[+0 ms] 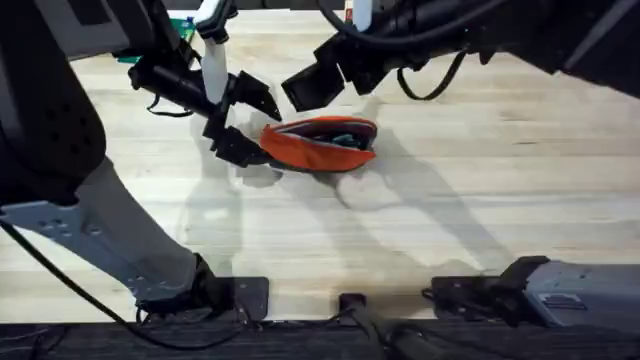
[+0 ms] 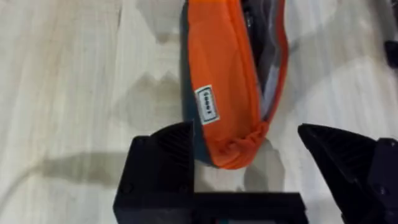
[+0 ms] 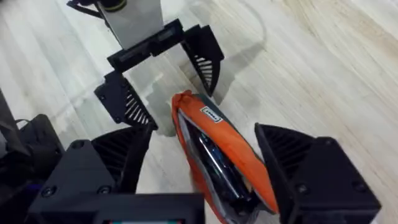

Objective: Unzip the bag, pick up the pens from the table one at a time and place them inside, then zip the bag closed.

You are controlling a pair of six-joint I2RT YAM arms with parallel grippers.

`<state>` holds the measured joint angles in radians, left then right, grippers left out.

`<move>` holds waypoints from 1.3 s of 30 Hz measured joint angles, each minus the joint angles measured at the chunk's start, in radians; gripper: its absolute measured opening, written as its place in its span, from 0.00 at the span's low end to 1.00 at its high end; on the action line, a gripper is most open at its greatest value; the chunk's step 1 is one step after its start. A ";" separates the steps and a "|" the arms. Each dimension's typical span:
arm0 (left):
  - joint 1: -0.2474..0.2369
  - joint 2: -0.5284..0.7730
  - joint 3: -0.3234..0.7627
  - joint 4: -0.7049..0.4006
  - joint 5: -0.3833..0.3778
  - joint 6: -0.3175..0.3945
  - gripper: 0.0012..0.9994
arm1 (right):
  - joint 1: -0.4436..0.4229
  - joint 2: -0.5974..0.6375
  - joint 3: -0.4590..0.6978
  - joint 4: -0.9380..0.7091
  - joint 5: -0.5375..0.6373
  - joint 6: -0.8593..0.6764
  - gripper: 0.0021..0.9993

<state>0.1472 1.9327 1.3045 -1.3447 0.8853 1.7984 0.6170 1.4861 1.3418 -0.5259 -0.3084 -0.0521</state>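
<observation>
Now lies unzipped on the table (image 1: 480,200): orange bag (image 1: 318,146), pens (image 1: 345,139) inside. Left gripper (image 1: 238,118) spread wide around its end. Right gripper (image 3: 205,180) likewise agape

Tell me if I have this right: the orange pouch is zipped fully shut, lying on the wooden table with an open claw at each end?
Not quite. The orange pouch is unzipped: the right wrist view shows its mouth gaping, with dark contents inside. The rest holds: it lies on the wooden table, with the left gripper and right gripper open at its ends.

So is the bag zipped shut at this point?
No, open: the bag gapes along its top, with dark contents visible inside.
</observation>
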 joint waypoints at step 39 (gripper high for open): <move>0.458 0.000 0.285 -0.210 0.001 0.237 0.99 | 0.183 0.112 0.029 0.080 0.214 0.232 1.00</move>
<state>0.6048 1.9327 1.5898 -1.5543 0.8860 2.0357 0.7997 1.5985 1.3710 -0.4454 -0.0948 0.1799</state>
